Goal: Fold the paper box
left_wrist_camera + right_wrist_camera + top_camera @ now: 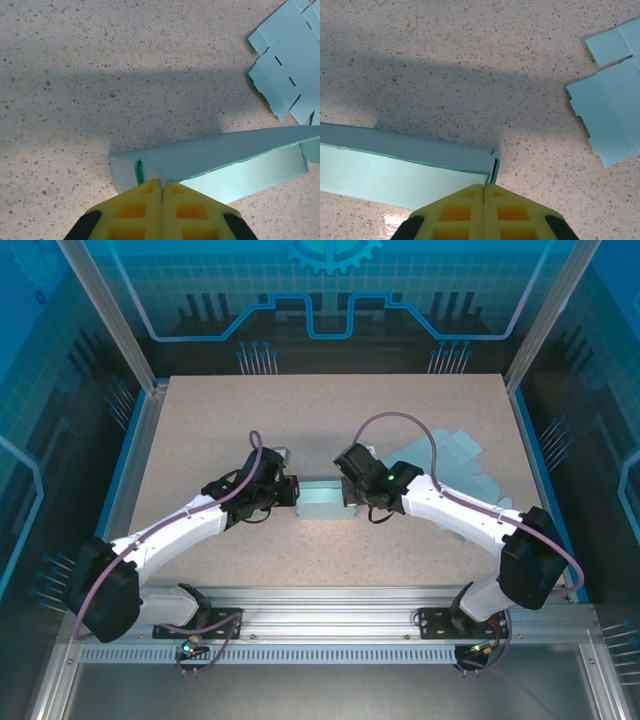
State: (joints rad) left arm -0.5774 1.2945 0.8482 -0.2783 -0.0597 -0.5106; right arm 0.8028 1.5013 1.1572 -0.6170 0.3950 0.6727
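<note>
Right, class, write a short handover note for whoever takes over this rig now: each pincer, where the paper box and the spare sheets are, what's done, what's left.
Pincers: the left pincer is shut, tips at one end of the paper box. The right pincer is shut, tips at the other end. I cannot tell if either pinches paper.
Things: the box is over mid-table between them. The flat sheets lie to the right, apart from it.
Done: one sheet folded into a long shape.
Left: probably closing the ends.
</note>
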